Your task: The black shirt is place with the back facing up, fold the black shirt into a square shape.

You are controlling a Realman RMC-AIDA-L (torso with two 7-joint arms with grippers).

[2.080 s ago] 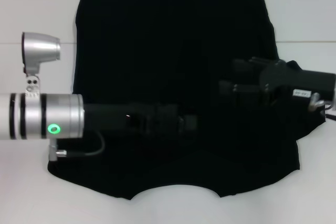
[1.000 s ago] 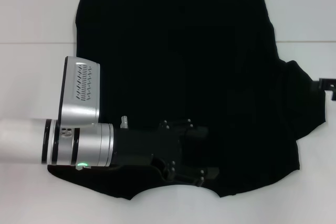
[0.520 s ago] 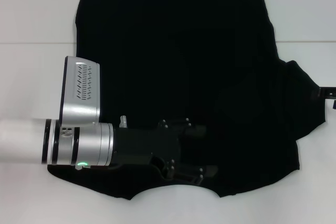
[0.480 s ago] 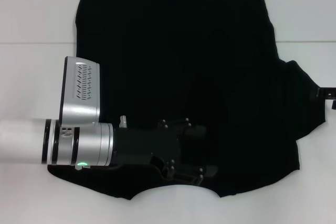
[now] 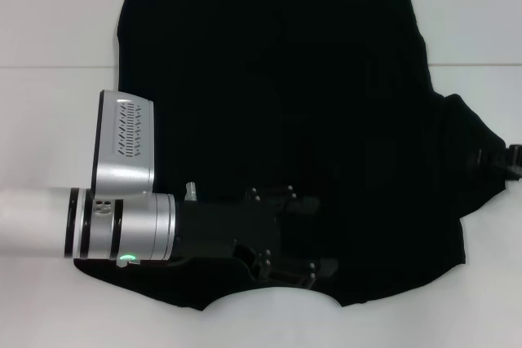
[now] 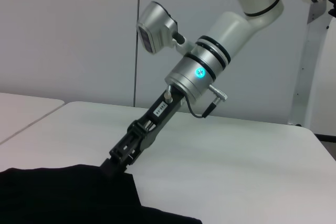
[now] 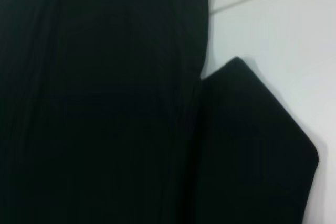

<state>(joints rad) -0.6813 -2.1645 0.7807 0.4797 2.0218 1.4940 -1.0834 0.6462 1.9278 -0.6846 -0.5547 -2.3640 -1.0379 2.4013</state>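
Head view: large matte-black cloth T-shirt [image 5: 277, 120] fills the frame, left side folded; left gripper [image 5: 314, 238], bottom centre, grip unclear.

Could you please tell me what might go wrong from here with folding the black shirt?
1. The left gripper hovers well above the large matte-black cloth shirt near its neckline; sweeping sideways too low could drag and wrinkle it.
2. The right gripper meets the sleeve edge; a shallow pinch might slip off.
3. One sleeve sticks out on the white table, so the square may end lopsided.
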